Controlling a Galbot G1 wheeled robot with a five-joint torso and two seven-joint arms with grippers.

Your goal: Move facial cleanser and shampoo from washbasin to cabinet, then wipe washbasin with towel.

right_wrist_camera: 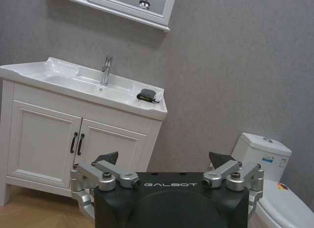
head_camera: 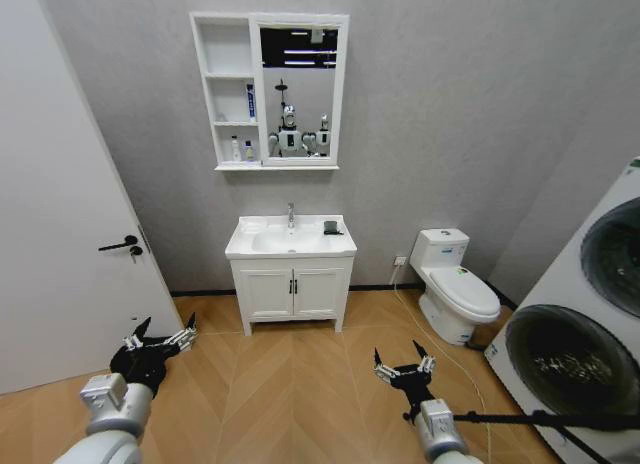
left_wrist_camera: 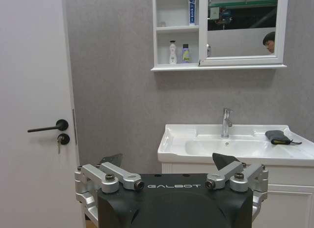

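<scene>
The white washbasin [head_camera: 240,246] [left_wrist_camera: 171,144] [right_wrist_camera: 29,73] with its chrome tap [head_camera: 291,214] stands against the far wall, well ahead of me. A dark folded towel [head_camera: 331,227] [left_wrist_camera: 277,136] [right_wrist_camera: 146,96] lies on its right rear corner. Above hangs the cabinet [head_camera: 255,84] [left_wrist_camera: 154,31]. Its lowest niche holds a white bottle [head_camera: 236,149] [left_wrist_camera: 172,52] and a small purple bottle [head_camera: 249,151] [left_wrist_camera: 185,53]. A blue tube [head_camera: 250,101] stands one niche higher. Which is the facial cleanser or the shampoo I cannot tell. My left gripper [head_camera: 163,329] [left_wrist_camera: 167,161] and right gripper [head_camera: 400,359] [right_wrist_camera: 164,158] hang low, open, holding nothing.
A white door [head_camera: 60,234] with a black handle [head_camera: 120,245] is on the left. The toilet [head_camera: 455,284] and stacked washing machines [head_camera: 590,324] are on the right. A two-door vanity [head_camera: 292,289] carries the basin. Open wood floor [head_camera: 290,384] lies between me and it.
</scene>
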